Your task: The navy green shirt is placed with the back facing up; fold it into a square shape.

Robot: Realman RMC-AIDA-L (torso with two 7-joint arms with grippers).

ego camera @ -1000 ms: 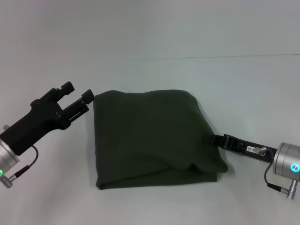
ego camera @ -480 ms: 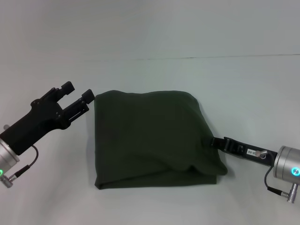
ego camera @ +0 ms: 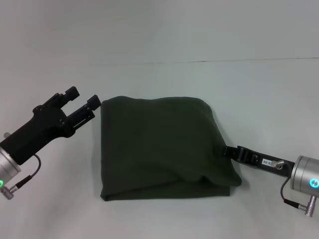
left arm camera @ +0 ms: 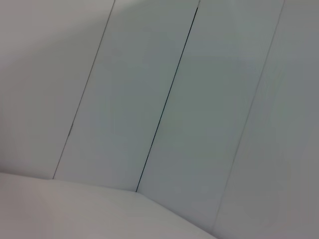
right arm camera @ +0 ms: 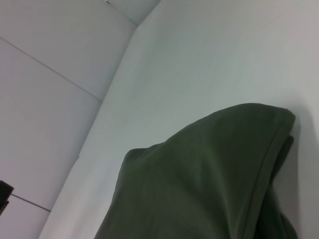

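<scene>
my left gripper (ego camera: 83, 99) hangs spread beside the navy green shirt (ego camera: 159, 144); right gripper's (ego camera: 230, 150) fingers hidden under its soft, floppy edge—pinch corners.

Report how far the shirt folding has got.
Done: the navy green shirt lies on the table as a compact, roughly square bundle with its plain side up. In hand: the right gripper is tucked into the shirt's bulging near right corner, its fingertips hidden by cloth. The left gripper sits open beside the far left corner, holding nothing. Left: free the right gripper and flatten that puffed, rounded corner.
</scene>
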